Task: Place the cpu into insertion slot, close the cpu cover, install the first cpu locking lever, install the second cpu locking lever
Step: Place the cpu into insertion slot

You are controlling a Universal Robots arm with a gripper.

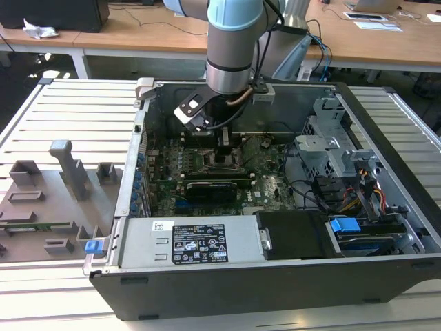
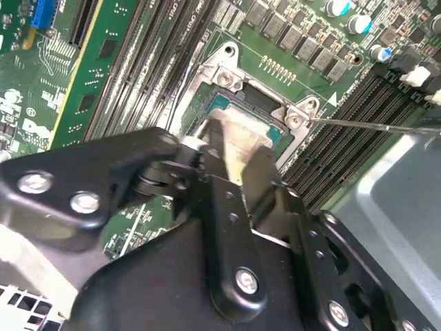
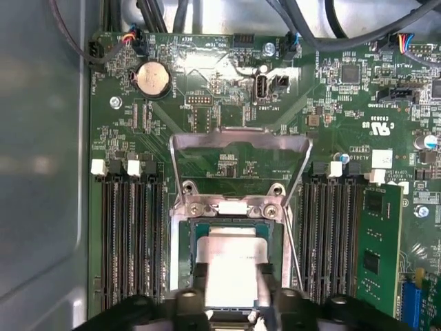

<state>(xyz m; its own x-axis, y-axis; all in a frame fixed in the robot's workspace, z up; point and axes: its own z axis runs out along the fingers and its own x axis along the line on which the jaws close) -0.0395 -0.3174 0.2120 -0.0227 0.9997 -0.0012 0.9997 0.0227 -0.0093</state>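
The fingers (image 3: 200, 279) are over the cpu (image 3: 231, 265) in the insertion slot (image 3: 189, 231); the cpu cover (image 3: 238, 140) stands open. The computer case (image 1: 275, 283) lies on the desk (image 1: 69, 103).

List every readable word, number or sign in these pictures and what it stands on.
White label on the silver metal power supply box: print and symbols, too small to read.
Green motherboard: white lettering by its parts, too small to read.
Silvery-grey square cpu under the black gripper: no text seen.
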